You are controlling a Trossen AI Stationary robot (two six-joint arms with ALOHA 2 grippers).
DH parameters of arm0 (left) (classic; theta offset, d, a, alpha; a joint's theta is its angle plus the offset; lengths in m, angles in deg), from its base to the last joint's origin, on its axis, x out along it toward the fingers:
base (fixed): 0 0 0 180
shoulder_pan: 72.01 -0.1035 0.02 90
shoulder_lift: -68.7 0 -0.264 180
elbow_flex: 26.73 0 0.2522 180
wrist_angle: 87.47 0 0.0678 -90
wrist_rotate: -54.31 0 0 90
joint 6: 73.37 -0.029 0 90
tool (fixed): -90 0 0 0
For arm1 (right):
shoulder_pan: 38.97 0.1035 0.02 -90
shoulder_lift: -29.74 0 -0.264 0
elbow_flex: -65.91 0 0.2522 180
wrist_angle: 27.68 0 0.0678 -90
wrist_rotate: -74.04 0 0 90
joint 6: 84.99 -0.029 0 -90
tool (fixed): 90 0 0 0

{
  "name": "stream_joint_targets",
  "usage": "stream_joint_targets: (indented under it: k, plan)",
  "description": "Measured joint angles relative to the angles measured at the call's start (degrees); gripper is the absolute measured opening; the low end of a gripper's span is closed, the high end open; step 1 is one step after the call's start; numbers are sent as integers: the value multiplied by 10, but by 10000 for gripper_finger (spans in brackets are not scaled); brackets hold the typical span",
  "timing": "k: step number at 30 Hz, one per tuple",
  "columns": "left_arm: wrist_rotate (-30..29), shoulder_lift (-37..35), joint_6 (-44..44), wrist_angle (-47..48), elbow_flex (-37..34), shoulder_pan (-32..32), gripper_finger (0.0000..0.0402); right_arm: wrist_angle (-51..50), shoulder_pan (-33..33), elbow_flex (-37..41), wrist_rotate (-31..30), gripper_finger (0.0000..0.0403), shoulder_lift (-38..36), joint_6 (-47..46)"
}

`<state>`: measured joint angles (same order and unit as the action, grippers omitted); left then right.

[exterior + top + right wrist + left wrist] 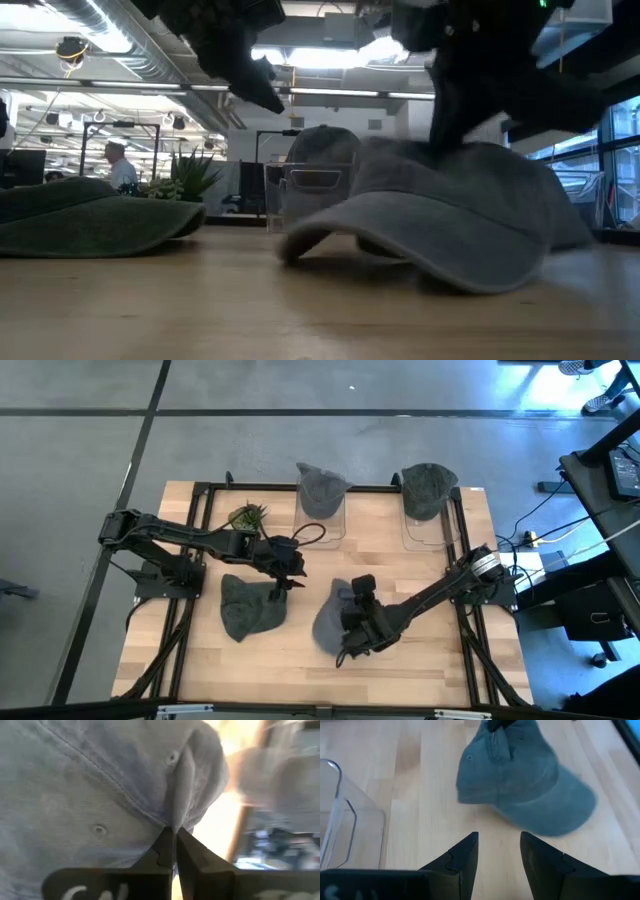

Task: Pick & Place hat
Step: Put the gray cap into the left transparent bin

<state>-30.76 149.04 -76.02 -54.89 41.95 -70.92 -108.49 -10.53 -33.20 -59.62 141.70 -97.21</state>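
Right gripper pinches the blue-grey hat near the centre of the table.

The right gripper (174, 840) has its fingers pressed together on a fold of the crown of the blue-grey hat (332, 622), which it is lifting off the table (420, 660) at about 5 o'clock from the centre. The left gripper (499, 847) hangs with its fingers spread and empty, just above the dark green hat (250, 605) at 8 o'clock. Two more hats rest on clear stands (425, 525) at 12 and 1 o'clock, and a small plant (247, 516) stands at 10 o'clock. The hold takes only a thin ridge of cloth, so I judge the hat may slip out as it is lifted, or hang down and drag its brim on the wood.
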Motion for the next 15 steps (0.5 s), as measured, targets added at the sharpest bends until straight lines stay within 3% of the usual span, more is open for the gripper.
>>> stream_joint_targets:
  k: [7, 15]
  plan:
    - [1, 0, 49, -86, 0, -10, 141, -75, 12, -70, -139, 6, -1, 132]
    - [55, -21, 27, -87, 35, -17, 141, -74, 16, -113, -204, 6, -2, 269]
